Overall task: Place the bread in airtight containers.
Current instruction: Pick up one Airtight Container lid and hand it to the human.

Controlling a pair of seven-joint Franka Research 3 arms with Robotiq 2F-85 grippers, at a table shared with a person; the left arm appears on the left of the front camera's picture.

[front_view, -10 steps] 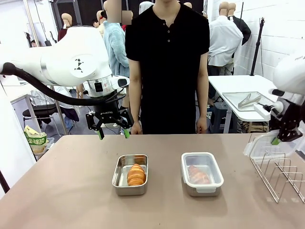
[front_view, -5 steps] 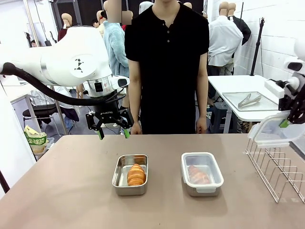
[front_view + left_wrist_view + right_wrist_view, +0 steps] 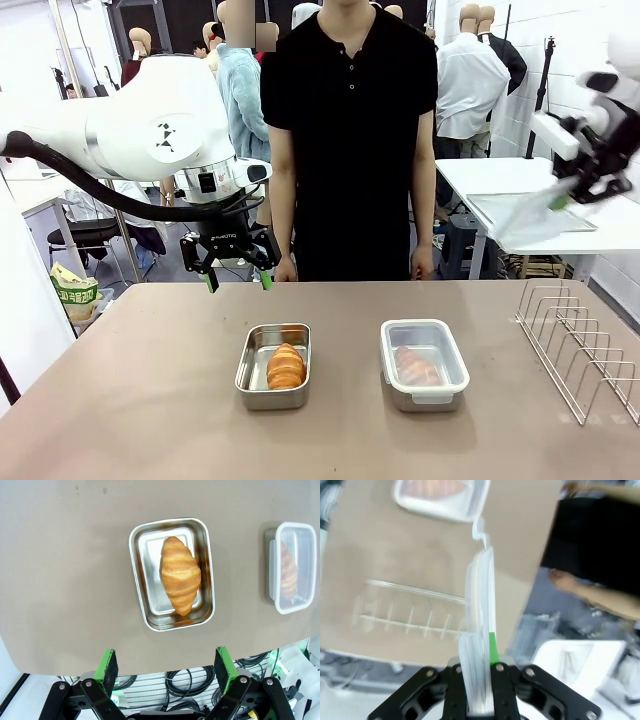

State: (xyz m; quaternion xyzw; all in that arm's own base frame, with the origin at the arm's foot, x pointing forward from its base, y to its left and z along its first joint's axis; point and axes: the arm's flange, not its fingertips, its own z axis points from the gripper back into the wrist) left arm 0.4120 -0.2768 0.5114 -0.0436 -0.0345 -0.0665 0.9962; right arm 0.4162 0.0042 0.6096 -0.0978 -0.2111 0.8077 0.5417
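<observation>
Bread sits in both tins on my table: one croissant roll (image 3: 286, 366) lies uncovered in the left tin (image 3: 273, 366), near the middle of the tabletop (image 3: 140, 400), and the second roll (image 3: 416, 367) lies in the right tin (image 3: 424, 366), which already wears its clear white-rimmed lid (image 3: 424, 352). The two tins stand side by side, apart from each other. From my left wrist camera I see the bare roll (image 3: 180, 575) lying lengthwise along its tin (image 3: 171, 573), with the lidded tin (image 3: 290, 566) off toward the frame's right edge.

My left gripper (image 3: 238, 280) hangs above the far edge of the table, behind the open tin, its green-padded fingers (image 3: 107, 664) spread wide with nothing between them. My right gripper (image 3: 571, 195) is raised high at the right side, well above the wire rack (image 3: 578, 345), and it pinches the edge of a second clear lid (image 3: 530, 222); my right wrist camera shows that lid (image 3: 479, 630) edge-on, clamped between the jaws. A person in a black shirt (image 3: 350, 140) stands at the far side, arms down
</observation>
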